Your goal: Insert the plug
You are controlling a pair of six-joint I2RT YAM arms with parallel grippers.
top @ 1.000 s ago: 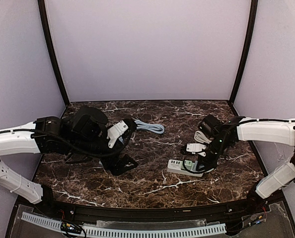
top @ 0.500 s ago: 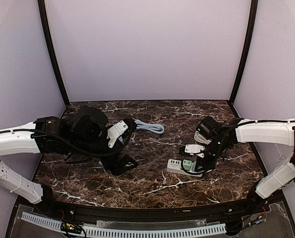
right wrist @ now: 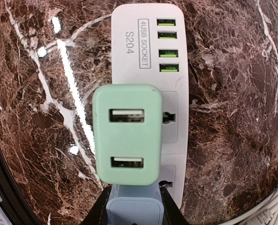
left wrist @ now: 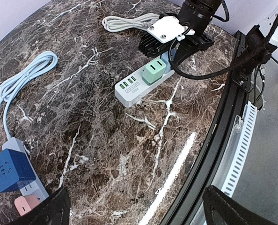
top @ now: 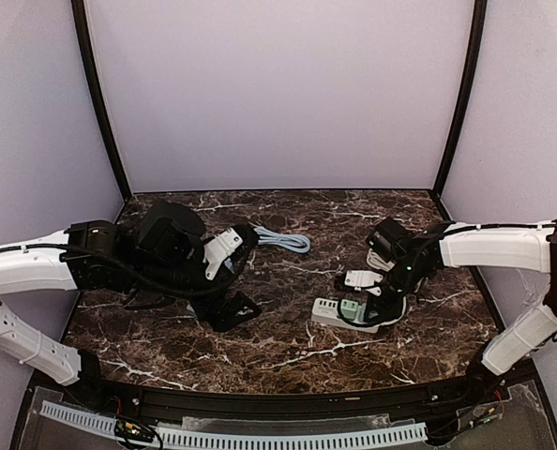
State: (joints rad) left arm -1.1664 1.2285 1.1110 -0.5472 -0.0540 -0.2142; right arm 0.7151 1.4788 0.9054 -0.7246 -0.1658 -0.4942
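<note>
A white power strip (right wrist: pixel 148 42) with USB ports lies on the marble table (top: pixel 288 342), carrying a mint-green USB adapter (right wrist: pixel 127 133). My right gripper (right wrist: pixel 133 213) is shut on a light-blue plug (right wrist: pixel 133 208), held over the strip's end right beside the green adapter. Its prongs are hidden, so how deep it sits cannot be told. From above, the right gripper (top: pixel 377 298) hangs over the strip (top: pixel 333 314). My left gripper (top: pixel 241 272) stands wide open and empty, well left of the strip (left wrist: pixel 132 89).
A coiled light-blue cable (top: pixel 283 239) lies at the back centre. A grey-white cable (left wrist: pixel 127 21) sits behind the right gripper. A dark-blue cube socket (left wrist: pixel 8 171) and a pink adapter (left wrist: pixel 26 204) lie under the left arm. The black table rim (left wrist: pixel 223 136) runs along the front.
The right gripper with the plug has edged slightly left over the strip. The left arm has not moved.
</note>
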